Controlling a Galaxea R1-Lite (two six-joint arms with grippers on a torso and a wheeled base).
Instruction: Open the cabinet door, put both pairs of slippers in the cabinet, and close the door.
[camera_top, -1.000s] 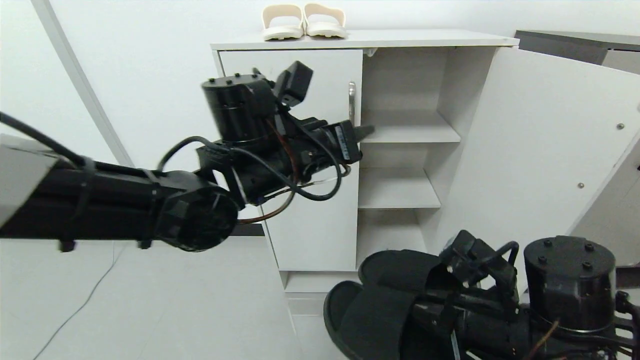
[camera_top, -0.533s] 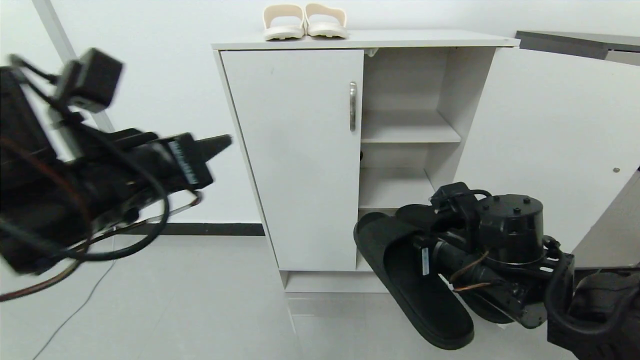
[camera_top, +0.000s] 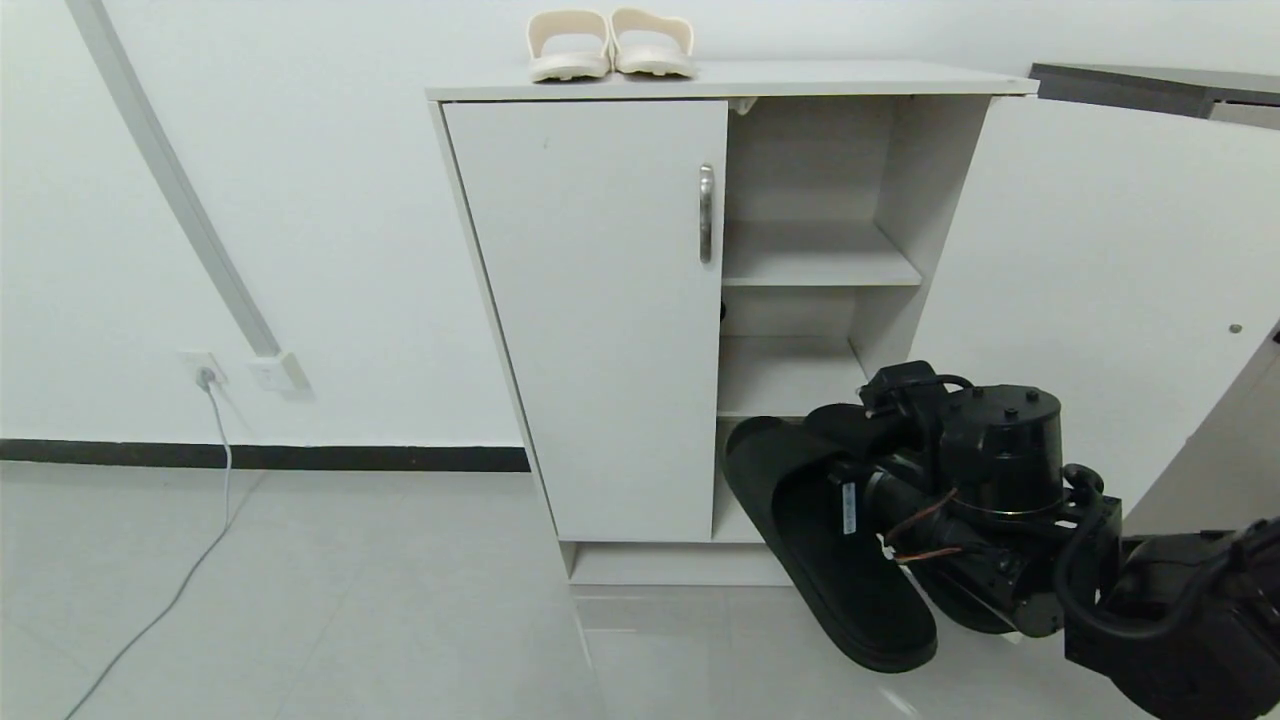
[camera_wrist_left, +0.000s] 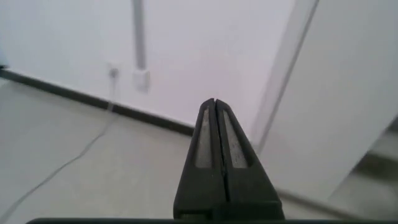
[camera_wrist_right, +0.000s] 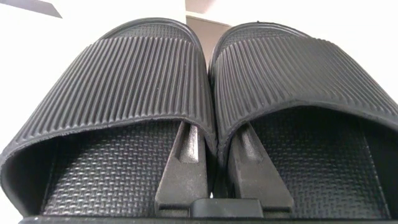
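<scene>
Right pincer (camera_wrist_right: 214, 140) grips black slippers (camera_top: 840, 560) by cabinet (camera_top: 600, 300)
Fingers (camera_wrist_right: 183, 168) pinch both inner edges; left pincer (camera_wrist_left: 215, 109) closed, empty.

1. The white wooden two-door cabinet (camera_top: 585, 300) is viewed from the head, forward and downward, from well back.
2. The grey plastic wall conduit (camera_wrist_left: 138, 31) is faced from the left wrist and is shared with the head view.
3. The black ribbed rubber slippers (camera_wrist_right: 143, 81) are viewed close-up from the right wrist, shared likewise.
</scene>
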